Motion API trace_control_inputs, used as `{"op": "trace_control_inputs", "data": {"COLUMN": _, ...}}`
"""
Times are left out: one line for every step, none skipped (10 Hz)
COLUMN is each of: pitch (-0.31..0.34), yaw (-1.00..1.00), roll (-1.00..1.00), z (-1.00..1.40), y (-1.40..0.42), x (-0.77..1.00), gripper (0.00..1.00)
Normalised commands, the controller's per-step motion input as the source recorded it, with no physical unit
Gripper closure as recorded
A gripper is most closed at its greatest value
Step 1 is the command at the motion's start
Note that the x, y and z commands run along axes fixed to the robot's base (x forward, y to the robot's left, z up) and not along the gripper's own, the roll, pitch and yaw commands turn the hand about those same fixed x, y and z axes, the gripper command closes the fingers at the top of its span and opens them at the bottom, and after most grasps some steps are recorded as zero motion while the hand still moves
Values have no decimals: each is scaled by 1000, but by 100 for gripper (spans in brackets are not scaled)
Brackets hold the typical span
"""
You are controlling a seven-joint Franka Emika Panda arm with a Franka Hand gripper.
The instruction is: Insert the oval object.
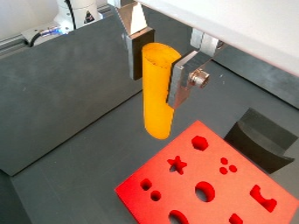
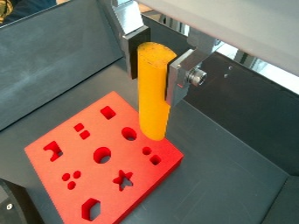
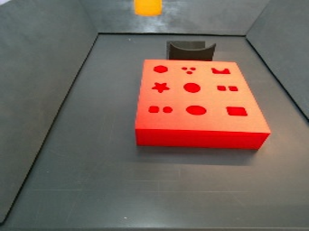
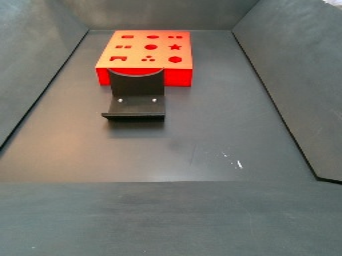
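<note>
1. One gripper (image 1: pixel 158 63), its silver plates clamped on one long smooth orange-yellow oval peg (image 1: pixel 156 92), held upright above the floor.
2. One flat red block with shaped holes (image 3: pixel 197 100) lies below.
3. One dark grey curved piece (image 4: pixel 135 96) touches the block's edge.

A lab test rig: dark walled bin (image 3: pixel 49 108) holding a red block (image 3: pixel 193 104), tool (image 1: pixel 162 80) overhead.

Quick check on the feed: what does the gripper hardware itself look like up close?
In both wrist views the gripper has flat silver metal finger plates with dark pads, one plate fastened by a round silver screw. A white housing sits above. No cables or markings are clearly visible on the gripper.
</note>
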Motion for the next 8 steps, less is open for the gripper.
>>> {"op": "trace_control_inputs", "data": {"pitch": 0, "yaw": 0, "roll": -14, "z": -34, "y": -31, "x": 0, "gripper": 100}}
{"op": "trace_control_inputs", "data": {"pitch": -43, "yaw": 0, "roll": -80, "z": -100, "y": -20, "x": 0, "gripper": 100}}
{"op": "trace_control_inputs", "data": {"pitch": -96, "yaw": 0, "roll": -111, "z": -251, "y": -111, "x": 11, "gripper": 100}}
{"op": "trace_control_inputs", "data": {"pitch": -7, "yaw": 0, "roll": -49, "z": -294, "y": -151, "x": 571, "gripper": 100}}
{"op": "trace_control_inputs", "data": {"pitch": -6, "yaw": 0, "roll": 0, "z": -231, "y": -183, "x": 751, "gripper": 100}}
{"op": "trace_control_inputs", "data": {"pitch": 0, "yaw": 26, "roll": 0, "z": -203, "y": -243, "x": 906, "gripper": 100}}
{"op": "trace_control_inputs", "data": {"pitch": 0, "yaw": 9, "roll": 114, "z": -203, "y": -231, "x": 869, "gripper": 100}}
{"op": "trace_control_inputs", "data": {"pitch": 0, "yaw": 0, "roll": 201, "z": -257, "y": -137, "x": 717, "gripper": 100}}
